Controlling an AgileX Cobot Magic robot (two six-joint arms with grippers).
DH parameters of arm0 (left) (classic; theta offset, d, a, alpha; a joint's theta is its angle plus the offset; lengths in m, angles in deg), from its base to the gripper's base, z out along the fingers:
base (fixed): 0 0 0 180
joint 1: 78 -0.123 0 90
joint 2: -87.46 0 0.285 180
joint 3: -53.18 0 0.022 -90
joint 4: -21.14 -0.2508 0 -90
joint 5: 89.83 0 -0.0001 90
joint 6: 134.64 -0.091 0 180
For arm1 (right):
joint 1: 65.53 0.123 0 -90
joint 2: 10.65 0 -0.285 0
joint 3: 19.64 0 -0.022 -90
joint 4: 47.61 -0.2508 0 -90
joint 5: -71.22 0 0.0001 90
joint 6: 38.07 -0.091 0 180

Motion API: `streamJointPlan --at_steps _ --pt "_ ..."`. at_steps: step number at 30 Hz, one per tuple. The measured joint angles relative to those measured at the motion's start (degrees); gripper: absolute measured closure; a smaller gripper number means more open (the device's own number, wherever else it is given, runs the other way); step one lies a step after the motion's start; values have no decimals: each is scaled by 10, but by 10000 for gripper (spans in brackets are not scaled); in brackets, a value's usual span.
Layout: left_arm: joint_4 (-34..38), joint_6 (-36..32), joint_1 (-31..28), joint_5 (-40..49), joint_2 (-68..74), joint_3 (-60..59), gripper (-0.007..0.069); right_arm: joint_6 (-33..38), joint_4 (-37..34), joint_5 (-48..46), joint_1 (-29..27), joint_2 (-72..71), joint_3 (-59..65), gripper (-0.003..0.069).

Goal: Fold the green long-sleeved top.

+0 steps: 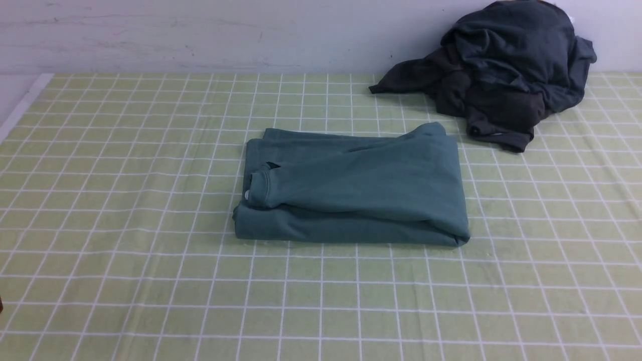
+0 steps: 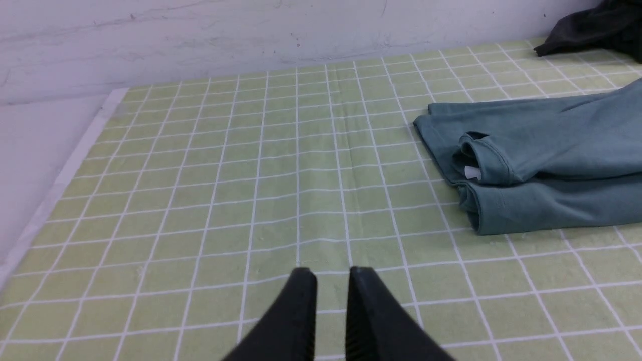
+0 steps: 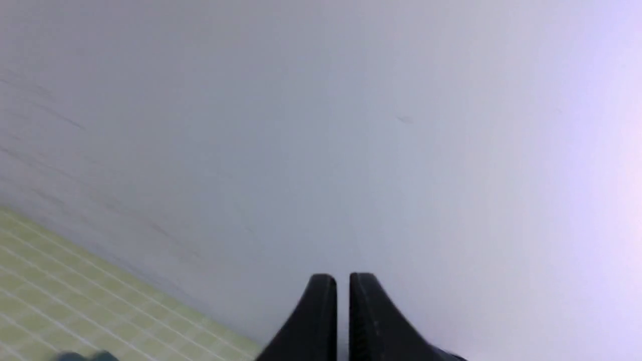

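The green long-sleeved top (image 1: 351, 185) lies folded into a thick rectangle in the middle of the checked cloth. Its ribbed neck and white label (image 1: 247, 193) are at the left end. Neither gripper shows in the front view. In the left wrist view my left gripper (image 2: 332, 273) hovers well above bare cloth, apart from the top (image 2: 541, 165). Only a thin slit separates its fingers, and nothing is between them. My right gripper (image 3: 342, 278) faces the pale wall. Its black fingers are almost together and empty.
A dark charcoal heap of clothes (image 1: 501, 70) sits at the back right against the wall, close behind the folded top's far right corner. The green checked tablecloth (image 1: 125, 225) covers the table. Its left edge (image 1: 25, 108) shows a pale strip.
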Motion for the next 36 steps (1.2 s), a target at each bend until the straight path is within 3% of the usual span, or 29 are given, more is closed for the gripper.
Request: streamJointPlan --at_steps 3,7,16,29,32,36 --pt "0 0 0 0 0 0 542 -82 33 110 0 -48 139 652" --pt "0 0 0 0 0 0 542 -176 35 124 0 -55 252 668" --pt "0 1 0 0 0 0 542 -319 33 159 0 -40 334 670" --pt "0 1 0 0 0 0 542 -330 28 68 -4 -84 374 670" --pt "0 1 0 0 0 0 542 -329 -10 71 -19 -133 406 670" --pt "0 1 0 0 0 0 542 -235 -178 92 -84 -238 440 670"
